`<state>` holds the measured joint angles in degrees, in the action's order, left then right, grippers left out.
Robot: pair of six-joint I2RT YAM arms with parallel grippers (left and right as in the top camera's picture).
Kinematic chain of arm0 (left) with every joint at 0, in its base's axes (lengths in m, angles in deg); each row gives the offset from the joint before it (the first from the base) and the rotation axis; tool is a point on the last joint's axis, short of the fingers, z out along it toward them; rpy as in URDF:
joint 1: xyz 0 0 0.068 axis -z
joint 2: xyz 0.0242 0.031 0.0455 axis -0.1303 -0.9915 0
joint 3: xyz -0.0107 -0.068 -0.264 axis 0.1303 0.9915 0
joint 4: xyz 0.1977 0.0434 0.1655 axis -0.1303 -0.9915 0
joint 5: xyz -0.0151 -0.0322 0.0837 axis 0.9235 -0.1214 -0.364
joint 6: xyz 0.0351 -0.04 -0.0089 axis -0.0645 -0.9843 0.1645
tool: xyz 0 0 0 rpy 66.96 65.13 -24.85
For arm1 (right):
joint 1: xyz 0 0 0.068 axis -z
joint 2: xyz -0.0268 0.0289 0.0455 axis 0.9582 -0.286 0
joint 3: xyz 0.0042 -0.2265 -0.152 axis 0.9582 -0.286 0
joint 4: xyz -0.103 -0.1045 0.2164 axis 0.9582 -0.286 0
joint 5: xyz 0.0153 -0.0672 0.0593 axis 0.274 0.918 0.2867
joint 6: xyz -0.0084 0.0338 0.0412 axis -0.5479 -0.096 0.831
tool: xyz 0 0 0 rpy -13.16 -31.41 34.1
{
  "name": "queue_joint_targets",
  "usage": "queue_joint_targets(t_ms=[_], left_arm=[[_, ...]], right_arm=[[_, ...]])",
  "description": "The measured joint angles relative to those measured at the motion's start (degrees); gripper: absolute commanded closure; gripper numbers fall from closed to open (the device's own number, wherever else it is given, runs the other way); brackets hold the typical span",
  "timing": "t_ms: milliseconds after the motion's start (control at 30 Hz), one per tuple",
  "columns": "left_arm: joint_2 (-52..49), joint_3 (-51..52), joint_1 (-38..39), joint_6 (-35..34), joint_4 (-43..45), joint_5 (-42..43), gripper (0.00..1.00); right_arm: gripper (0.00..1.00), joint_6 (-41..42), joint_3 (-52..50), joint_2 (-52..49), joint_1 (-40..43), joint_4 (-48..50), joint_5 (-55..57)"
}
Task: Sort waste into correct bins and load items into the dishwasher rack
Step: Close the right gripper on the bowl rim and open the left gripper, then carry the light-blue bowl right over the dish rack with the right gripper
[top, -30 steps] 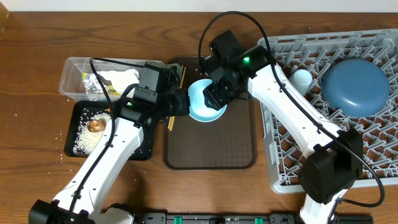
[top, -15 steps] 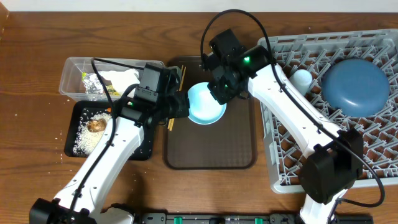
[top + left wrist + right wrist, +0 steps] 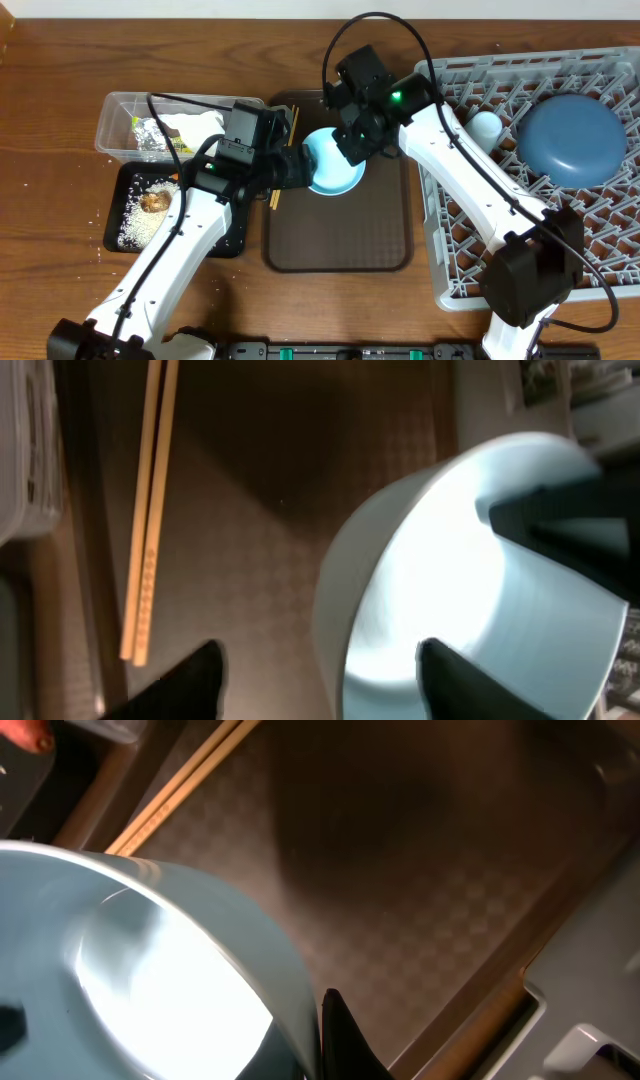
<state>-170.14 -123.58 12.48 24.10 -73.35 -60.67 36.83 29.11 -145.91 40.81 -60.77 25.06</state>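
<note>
The light blue bowl [image 3: 335,172] hangs tilted over the brown serving tray [image 3: 340,240]. My right gripper [image 3: 350,150] is shut on its far rim. In the right wrist view the bowl [image 3: 130,970] has its wall pinched between the two fingers of that gripper [image 3: 315,1020]. My left gripper [image 3: 296,168] is open at the bowl's left edge. In the left wrist view the gripper [image 3: 320,655] straddles the rim of the bowl [image 3: 470,580] without touching it. The chopsticks [image 3: 150,510] lie on the tray's left side. The dishwasher rack [image 3: 470,260] holds the dark-blue plate [image 3: 572,138] and a pale cup [image 3: 487,125].
At the left stand the clear tub [image 3: 120,110], holding the foil wrapper [image 3: 148,135], and the black tray [image 3: 232,240], holding rice [image 3: 135,220] and a brown lump [image 3: 153,202]. A few rice grains lie scattered on the wooden table beside them.
My right gripper closed on the bowl's rim. My left gripper then let go of the bowl and opened. The bowl shifted slightly away from me.
</note>
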Motion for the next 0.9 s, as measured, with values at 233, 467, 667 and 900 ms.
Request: queue_joint_targets(t_ms=[233, 467, 667, 900], left_arm=[[0.00, 0.00, 0.02, 2.12, 0.00, -0.72, 0.17], [0.00, -0.02, 0.00, 3.26, 0.17, -5.16, 0.00], [0.00, -0.02, 0.00, 3.39, 0.70, -7.98, 0.02], [0.00, -0.02, 0.00, 3.37, 0.72, -8.90, 0.02]], right_arm=[[0.99, 2.21, 1.20, 0.15, 1.05, -2.54, 6.12], [0.99, 5.60, 1.27, 6.47, 6.29, -10.40, 16.61], [0.99, 12.96, 2.10, 15.72, 16.33, -20.33, 24.68], [0.98, 24.61, 2.14, 17.94, 32.11, -35.63, 35.23]])
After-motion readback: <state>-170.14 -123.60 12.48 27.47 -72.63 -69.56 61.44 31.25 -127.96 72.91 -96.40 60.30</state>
